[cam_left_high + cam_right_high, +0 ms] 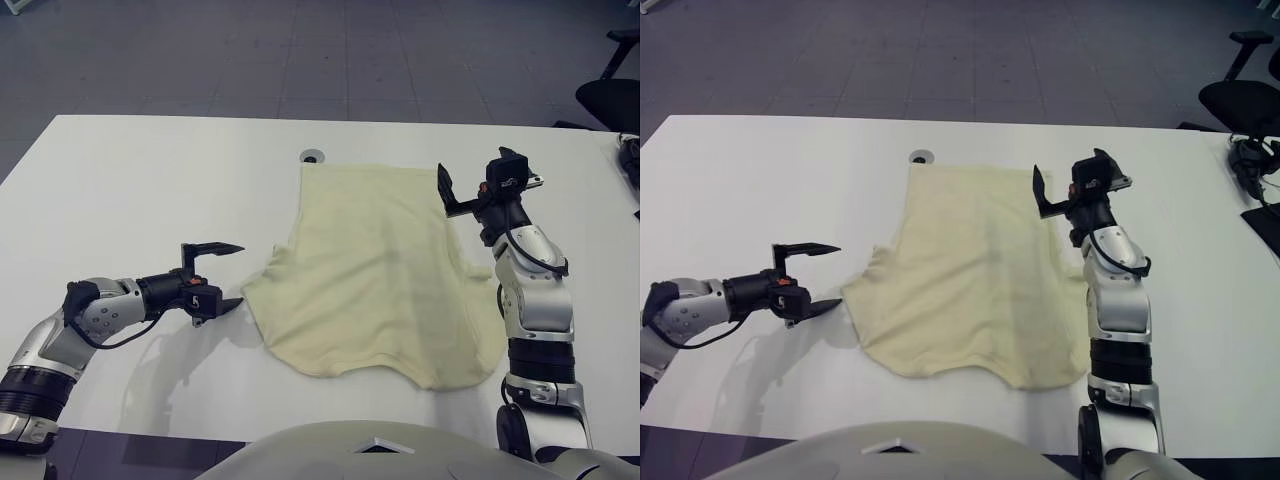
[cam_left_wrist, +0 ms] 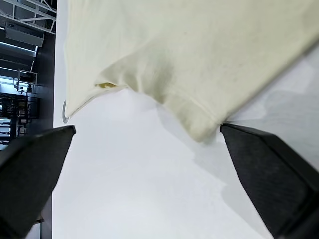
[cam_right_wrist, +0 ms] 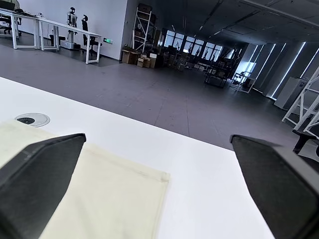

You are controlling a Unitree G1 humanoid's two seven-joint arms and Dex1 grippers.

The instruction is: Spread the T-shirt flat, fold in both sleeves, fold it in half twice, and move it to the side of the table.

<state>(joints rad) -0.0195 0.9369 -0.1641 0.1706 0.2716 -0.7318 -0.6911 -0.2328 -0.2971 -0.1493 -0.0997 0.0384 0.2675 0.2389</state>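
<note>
One pale yellow T-shirt (image 1: pixel 375 270) lies spread on the middle of a white counter (image 1: pixel 130 180) in the left eye view, its straight far edge just beside a round cable port (image 1: pixel 312 156) and its wider near edge close to the robot. The left gripper (image 1: pixel 240 273) sits low over the counter just beside the shirt's left edge, its fingers parted with nothing between them. The right gripper (image 1: pixel 447 192) stands at the shirt's far right corner, raised well above the cloth and not touching it. Beyond the counter runs a grey tiled floor (image 1: pixel 300 50), with a black office chair (image 1: pixel 610 95) at the far right. The right eye view shows the same layout, with dark cables (image 1: pixel 1250 165) lying at the counter's right end. In the left wrist view two dark fingers (image 2: pixel 269 174) are spread wide, a rounded fold of the shirt's edge reaching into the gap above bare counter. In the right wrist view that gripper's fingers (image 3: pixel 35 174) are also wide apart and empty, the shirt's hemmed corner between them on the counter, and past it a large dim hall with white tables (image 3: pixel 55 30), shelving (image 3: pixel 144 25) and tall windows (image 3: pixel 259 59).
</note>
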